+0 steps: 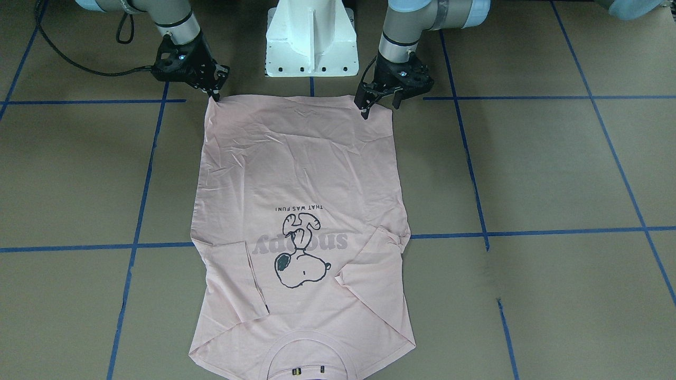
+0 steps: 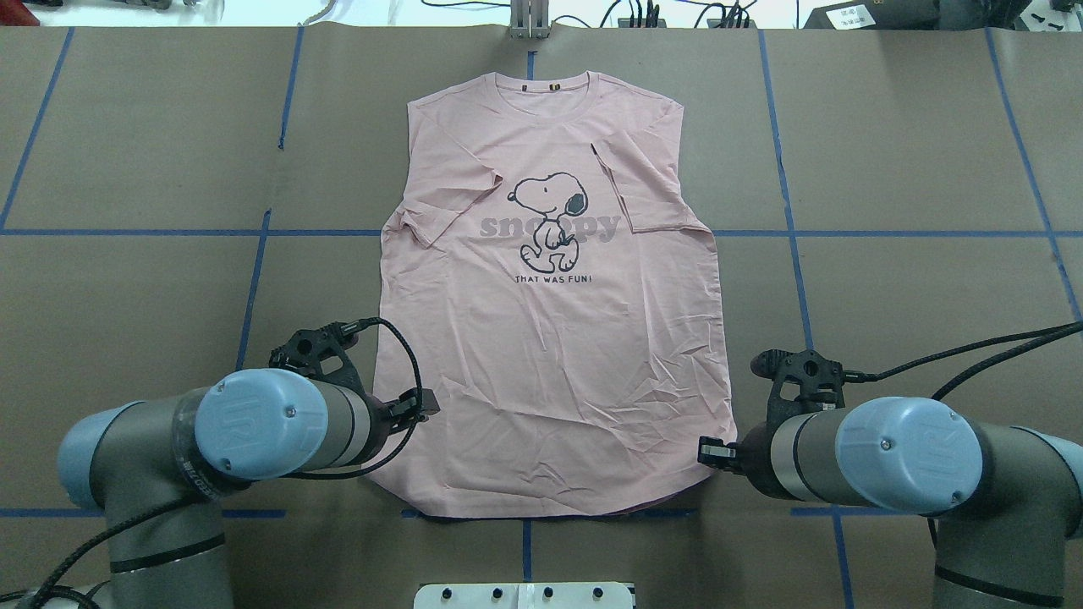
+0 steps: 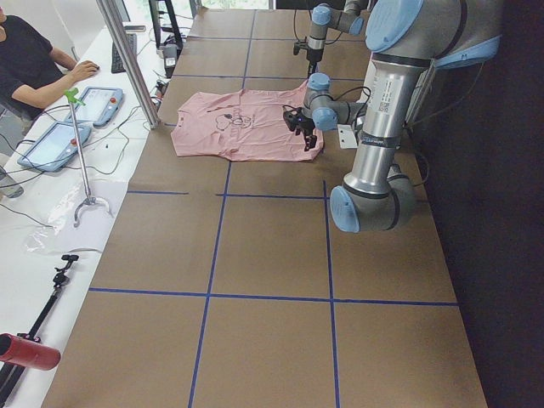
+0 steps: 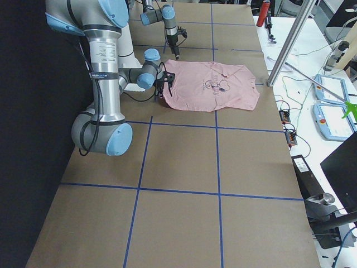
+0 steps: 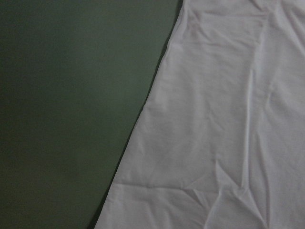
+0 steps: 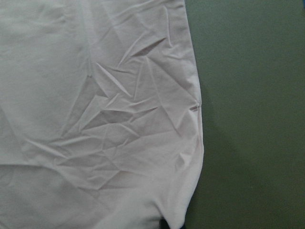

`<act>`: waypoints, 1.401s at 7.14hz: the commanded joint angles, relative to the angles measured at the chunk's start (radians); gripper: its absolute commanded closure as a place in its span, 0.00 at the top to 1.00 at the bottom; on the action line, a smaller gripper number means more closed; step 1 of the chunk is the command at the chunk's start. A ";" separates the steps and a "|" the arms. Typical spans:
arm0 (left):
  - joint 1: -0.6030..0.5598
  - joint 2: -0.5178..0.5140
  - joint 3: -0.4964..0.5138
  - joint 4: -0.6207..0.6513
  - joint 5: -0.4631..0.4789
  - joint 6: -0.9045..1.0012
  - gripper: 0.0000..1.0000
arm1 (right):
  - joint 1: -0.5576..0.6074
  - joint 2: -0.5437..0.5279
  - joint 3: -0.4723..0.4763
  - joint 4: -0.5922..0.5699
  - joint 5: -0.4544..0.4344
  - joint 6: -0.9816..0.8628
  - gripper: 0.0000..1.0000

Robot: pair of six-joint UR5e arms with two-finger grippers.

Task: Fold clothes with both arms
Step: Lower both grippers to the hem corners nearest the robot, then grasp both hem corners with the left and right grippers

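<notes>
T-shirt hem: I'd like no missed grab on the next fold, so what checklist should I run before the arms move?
1. T-shirt flat, print up: ok.
2. Both sleeves folded in over the front: ok.
3. Left gripper at its hem corner, jaws apart: ok.
4. Right gripper at the other hem corner: ok.
5. Right gripper open: no.
6. Cloth between either gripper's fingers: yes, the right one's.

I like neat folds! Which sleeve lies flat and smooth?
The sleeve on the robot's right side, folded flat; the left-side sleeve is also flat, but slightly creased.
</notes>
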 commanded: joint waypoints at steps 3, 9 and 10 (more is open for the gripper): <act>0.049 0.015 0.048 0.014 0.027 -0.036 0.98 | 0.001 0.004 0.001 0.000 -0.001 0.000 0.00; 0.089 0.007 0.042 0.041 0.025 -0.053 0.88 | 0.003 0.003 0.000 0.000 0.001 0.000 0.00; 0.089 0.009 0.037 0.041 0.024 -0.056 0.69 | 0.003 0.003 0.000 0.000 0.001 0.000 0.00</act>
